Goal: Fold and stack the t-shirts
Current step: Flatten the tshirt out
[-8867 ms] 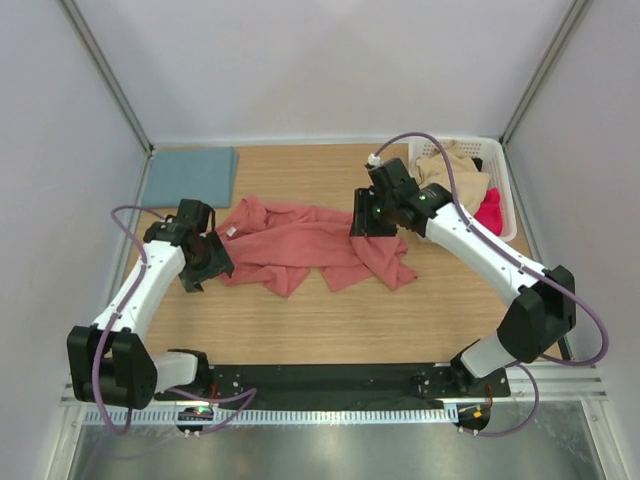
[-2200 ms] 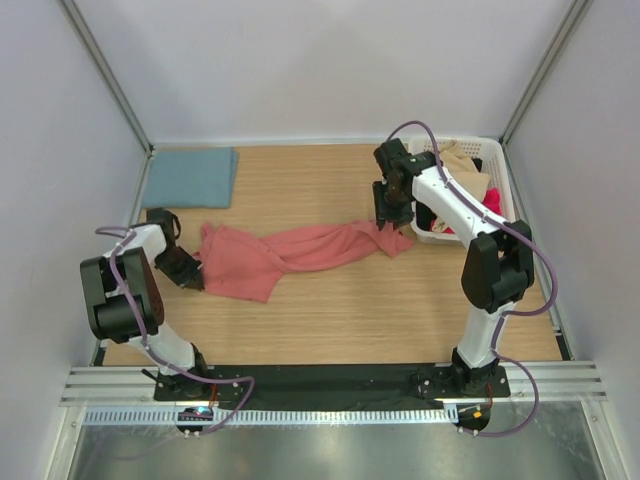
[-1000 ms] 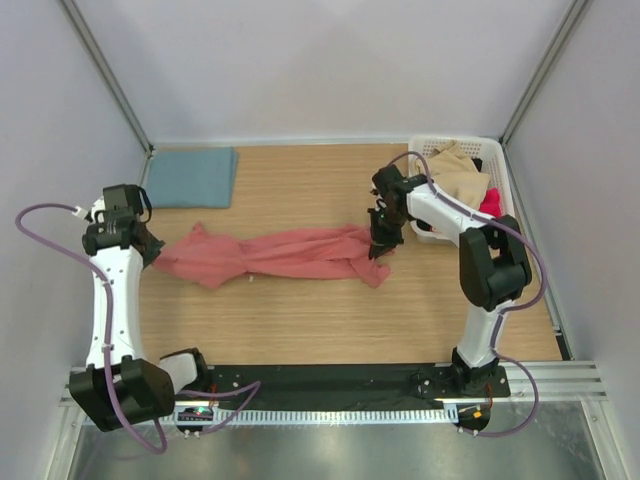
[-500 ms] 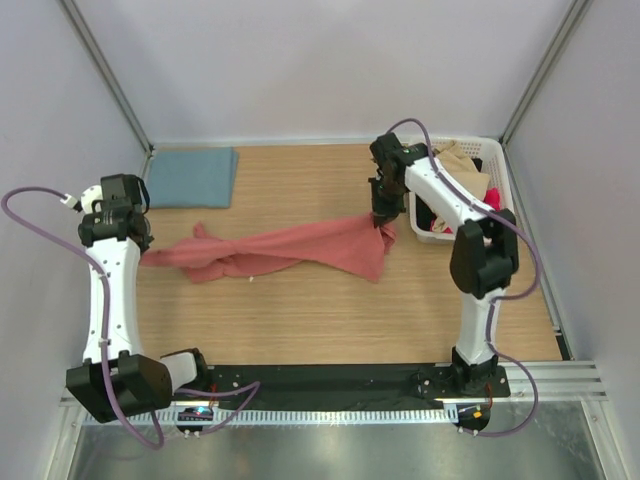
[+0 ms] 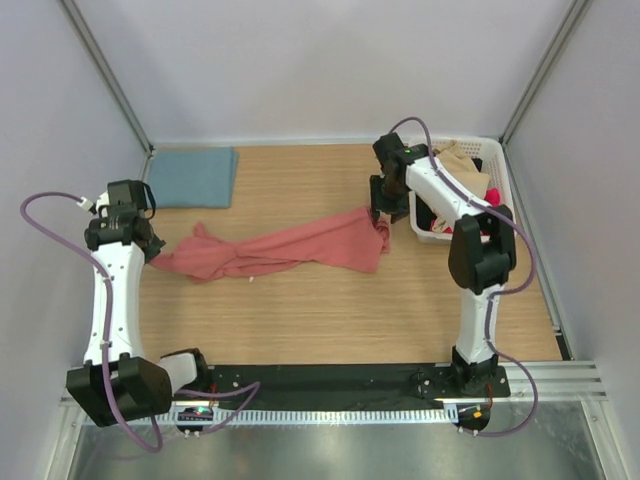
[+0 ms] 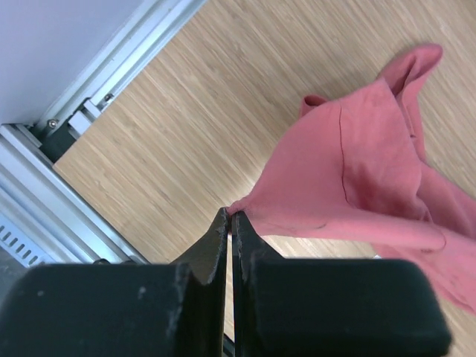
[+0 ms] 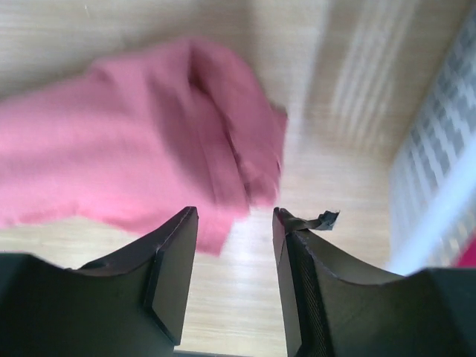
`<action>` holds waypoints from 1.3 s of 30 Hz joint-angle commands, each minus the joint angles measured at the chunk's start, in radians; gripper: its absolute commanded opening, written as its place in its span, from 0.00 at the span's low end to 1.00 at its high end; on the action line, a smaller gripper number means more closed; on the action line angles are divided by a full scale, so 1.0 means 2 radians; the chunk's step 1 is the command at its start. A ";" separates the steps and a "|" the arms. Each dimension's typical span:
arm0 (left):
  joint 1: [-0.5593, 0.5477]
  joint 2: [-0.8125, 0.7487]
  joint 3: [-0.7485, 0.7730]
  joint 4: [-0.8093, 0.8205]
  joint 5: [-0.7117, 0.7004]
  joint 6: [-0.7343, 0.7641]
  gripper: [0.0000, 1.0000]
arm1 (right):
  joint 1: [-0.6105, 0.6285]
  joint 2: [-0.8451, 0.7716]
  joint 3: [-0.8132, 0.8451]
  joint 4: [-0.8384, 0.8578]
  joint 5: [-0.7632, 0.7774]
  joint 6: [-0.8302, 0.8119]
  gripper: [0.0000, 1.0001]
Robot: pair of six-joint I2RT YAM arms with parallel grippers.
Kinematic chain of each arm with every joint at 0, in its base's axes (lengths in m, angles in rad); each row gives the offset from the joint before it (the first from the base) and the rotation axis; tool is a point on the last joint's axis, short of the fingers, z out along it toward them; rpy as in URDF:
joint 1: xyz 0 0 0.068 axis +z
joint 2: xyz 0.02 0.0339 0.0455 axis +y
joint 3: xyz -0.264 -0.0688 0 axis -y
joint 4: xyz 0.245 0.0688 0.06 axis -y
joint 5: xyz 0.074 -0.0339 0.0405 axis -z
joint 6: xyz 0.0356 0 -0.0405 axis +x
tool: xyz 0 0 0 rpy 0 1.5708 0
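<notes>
The salmon-red t-shirt (image 5: 280,250) lies stretched into a long twisted band across the table, from left to centre right. My left gripper (image 5: 150,254) is shut on its left end, and in the left wrist view the closed fingertips (image 6: 230,214) pinch a corner of the red cloth (image 6: 357,186). My right gripper (image 5: 386,205) hovers just above the shirt's right end with its jaws apart. Nothing sits between them in the right wrist view (image 7: 234,216), where the red cloth (image 7: 149,156) lies below, blurred. The teal-blue t-shirt (image 5: 190,177) lies folded flat at the back left corner.
A white basket (image 5: 503,165) stands at the back right, right beside my right arm, holding beige cloth (image 5: 460,172) and a pink-red piece (image 5: 490,216). Its white wall (image 7: 446,171) shows at the right wrist view's edge. Metal frame rails (image 6: 82,111) run along the table's left side.
My right gripper has opened and let go of the shirt's right end, which now rests on the table. The left arm shifted slightly, now holding the left end.
</notes>
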 commanded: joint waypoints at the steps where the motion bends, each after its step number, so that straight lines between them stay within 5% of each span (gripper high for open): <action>1: -0.003 -0.011 -0.015 0.024 0.025 0.008 0.00 | 0.008 -0.117 -0.066 0.006 0.010 0.009 0.52; 7: -0.013 0.012 0.002 0.025 0.028 0.015 0.00 | 0.046 -0.223 -0.273 0.101 -0.032 0.074 0.45; 11: -0.023 0.015 0.009 0.027 0.033 0.015 0.00 | 0.050 -0.217 -0.343 0.161 -0.072 0.117 0.40; 17: -0.026 0.014 -0.004 0.031 0.048 0.014 0.00 | 0.050 -0.178 -0.334 0.187 -0.058 0.120 0.47; 28: -0.035 0.009 -0.005 0.034 0.058 0.013 0.00 | 0.050 -0.135 -0.333 0.208 -0.049 0.124 0.45; 39: -0.039 0.011 0.000 0.036 0.059 0.014 0.00 | 0.051 -0.128 -0.322 0.211 -0.054 0.121 0.06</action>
